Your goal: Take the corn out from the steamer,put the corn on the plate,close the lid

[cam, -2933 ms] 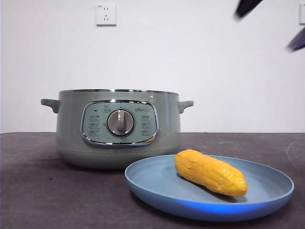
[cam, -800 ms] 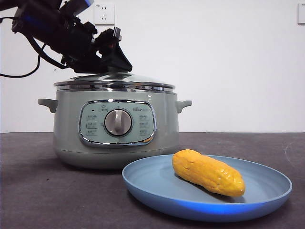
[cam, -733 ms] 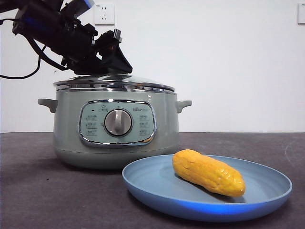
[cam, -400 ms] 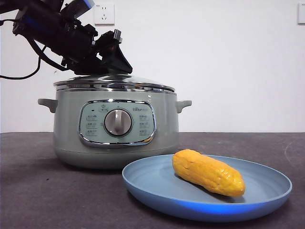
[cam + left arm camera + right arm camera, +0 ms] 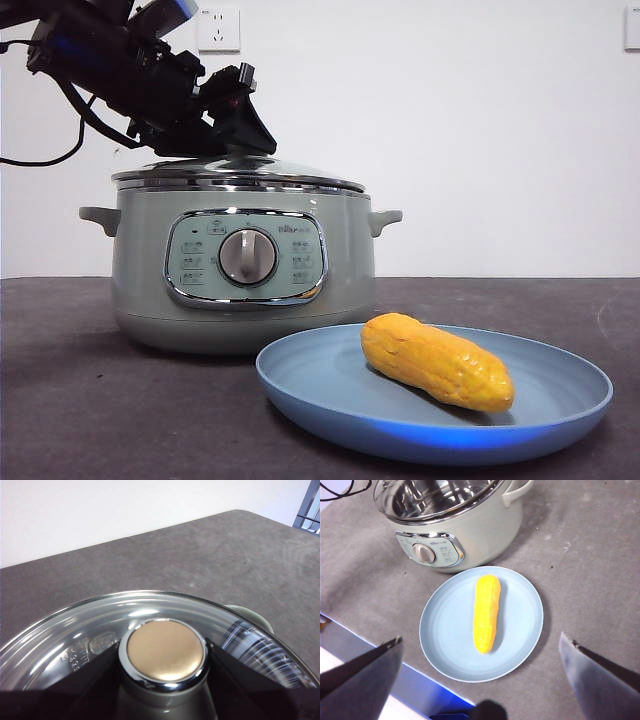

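Closing step in hand: steamer (image 5: pixel 245 270) sits on the table (image 5: pixel 60 400) with the lid (image 5: pixel 238 172) seated on its rim, and just in front the plate (image 5: pixel 560 395) carries the corn (image 5: pixel 438 361). Left claw (image 5: pixel 232 120) is clamped on the lid's knob (image 5: pixel 166 652), a jaw on each side; right claw (image 5: pixel 480 680) hangs high over the plate, spread wide, empty. Next, I'd judge: release the knob, lift clear without dragging the lid.

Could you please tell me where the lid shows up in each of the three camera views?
Front view: the lid sits on the steamer, under the left gripper.
Left wrist view: it fills the lower half, knob between the jaws.
Right wrist view: lid at the top, on the steamer.
Shared landmark: the steamer's side handle.
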Available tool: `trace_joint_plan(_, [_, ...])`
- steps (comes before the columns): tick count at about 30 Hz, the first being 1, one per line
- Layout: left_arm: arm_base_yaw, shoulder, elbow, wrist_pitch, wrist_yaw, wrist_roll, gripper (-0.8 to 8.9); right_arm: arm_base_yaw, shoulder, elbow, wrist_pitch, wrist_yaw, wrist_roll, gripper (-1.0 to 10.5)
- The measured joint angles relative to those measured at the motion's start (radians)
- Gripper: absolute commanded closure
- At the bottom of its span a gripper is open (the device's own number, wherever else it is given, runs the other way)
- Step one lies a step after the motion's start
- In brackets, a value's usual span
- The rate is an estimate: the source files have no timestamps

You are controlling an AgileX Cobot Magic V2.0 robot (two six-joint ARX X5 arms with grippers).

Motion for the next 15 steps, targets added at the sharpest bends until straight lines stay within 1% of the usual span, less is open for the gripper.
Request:
trace_joint_plan(11, [-0.002, 0.000, 0.000, 0.002, 0.000, 0.000, 8.22, 0.000, 0.000, 0.000, -0.026, 0.000, 0.000, 3.5])
trace_joint_plan(15, [-0.012, 0.002, 0.000, 0.028, -0.002, 0.000, 8.22, 0.000, 0.000, 0.000, -0.039, 0.000, 0.000, 3.5])
